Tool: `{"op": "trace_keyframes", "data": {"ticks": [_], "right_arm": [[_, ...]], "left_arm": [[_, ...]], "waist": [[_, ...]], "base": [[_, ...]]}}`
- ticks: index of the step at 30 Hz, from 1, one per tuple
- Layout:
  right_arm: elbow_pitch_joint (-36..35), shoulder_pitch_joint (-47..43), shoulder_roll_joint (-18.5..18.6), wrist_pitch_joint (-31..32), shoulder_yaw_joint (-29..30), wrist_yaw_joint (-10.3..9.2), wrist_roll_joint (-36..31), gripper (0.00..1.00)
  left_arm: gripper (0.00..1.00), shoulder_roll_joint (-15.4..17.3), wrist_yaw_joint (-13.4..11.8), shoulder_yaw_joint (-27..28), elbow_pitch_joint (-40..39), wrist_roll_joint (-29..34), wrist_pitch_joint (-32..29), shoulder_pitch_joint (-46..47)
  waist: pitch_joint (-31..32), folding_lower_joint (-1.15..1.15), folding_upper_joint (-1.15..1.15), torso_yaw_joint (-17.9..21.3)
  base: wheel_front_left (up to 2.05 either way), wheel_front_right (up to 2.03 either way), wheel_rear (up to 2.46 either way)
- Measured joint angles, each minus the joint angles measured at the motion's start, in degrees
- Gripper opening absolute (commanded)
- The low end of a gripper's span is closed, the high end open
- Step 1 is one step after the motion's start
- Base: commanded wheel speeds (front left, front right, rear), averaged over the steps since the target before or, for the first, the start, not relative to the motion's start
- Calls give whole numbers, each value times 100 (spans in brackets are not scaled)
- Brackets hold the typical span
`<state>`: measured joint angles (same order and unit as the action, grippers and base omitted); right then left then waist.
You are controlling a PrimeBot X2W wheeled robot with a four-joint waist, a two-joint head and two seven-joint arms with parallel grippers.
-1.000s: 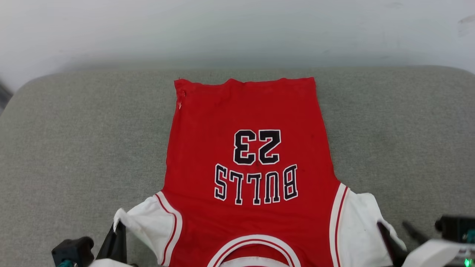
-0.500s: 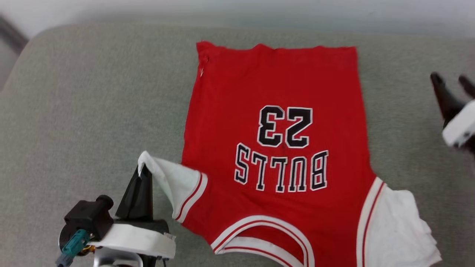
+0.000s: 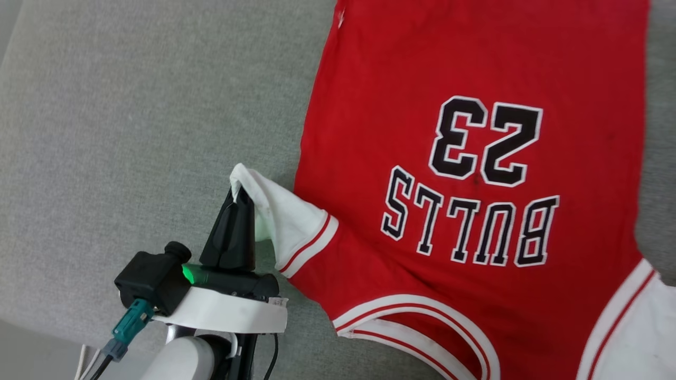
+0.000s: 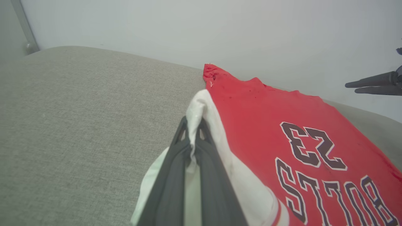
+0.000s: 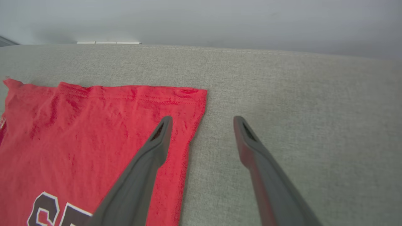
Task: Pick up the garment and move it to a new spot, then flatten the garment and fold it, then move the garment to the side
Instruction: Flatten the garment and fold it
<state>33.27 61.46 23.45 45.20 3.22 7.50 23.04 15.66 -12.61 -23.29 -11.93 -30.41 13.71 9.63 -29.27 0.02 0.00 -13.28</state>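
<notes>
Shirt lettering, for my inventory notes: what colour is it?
The lettering is black, outlined white; clearest in the head view.

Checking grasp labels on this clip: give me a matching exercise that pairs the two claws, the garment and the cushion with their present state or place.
Column one:
1 left claw
2 right claw
3 garment
4 grey cushion

Column two:
A spread out, print facing up
B open, above the garment's hem corner
C shut on the white sleeve
D bears the garment

Pairs: 1-C, 2-B, 3-A, 4-D
</notes>
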Motion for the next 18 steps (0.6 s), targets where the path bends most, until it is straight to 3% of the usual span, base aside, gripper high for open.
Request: {"op": "trace_keyframes", "data": {"ticks": [12,14,18], "right_arm": [[633,575,-148,1026,2,1,-164,100],[666,591,-166,1139,35,2,-231,0],[719,559,-179,1227,83,1,-400,0]], "left_arm": [[0,-220,222,-11,291,49,102,303],[0,-248,257,-1,342,49,109,348],[0,-315,331,0,458,51,112,362]], "waist": [[-661,-1,0,-432],[-649,-1,0,-440],[-583,-2,0,-458]], "base": [[0,0,0],[0,0,0],[0,0,0]]}}
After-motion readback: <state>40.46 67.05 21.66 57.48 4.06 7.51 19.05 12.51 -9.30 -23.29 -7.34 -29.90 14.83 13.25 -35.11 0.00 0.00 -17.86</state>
